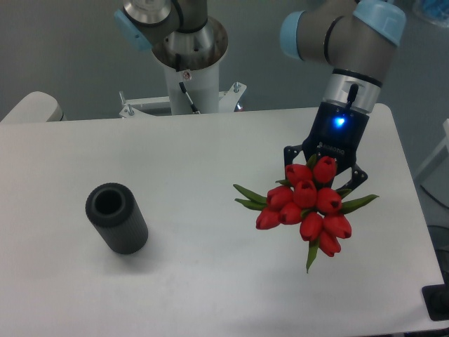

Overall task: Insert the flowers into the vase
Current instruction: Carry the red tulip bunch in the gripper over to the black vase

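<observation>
The gripper [324, 177] is grasping the flowers [309, 207] from above at the right side of the table [210, 161], its fingers mostly hidden behind the red buds. The bunch is hanging under the gripper, buds facing the camera, green leaves sticking out left, right and downward. The vase [116, 217] is standing at the near left, well apart from the flowers, its round mouth showing open at the top.

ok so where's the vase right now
The vase stands on the left part of the white table in the camera view, well apart from the flowers, which the end effector holds over the right side.
</observation>
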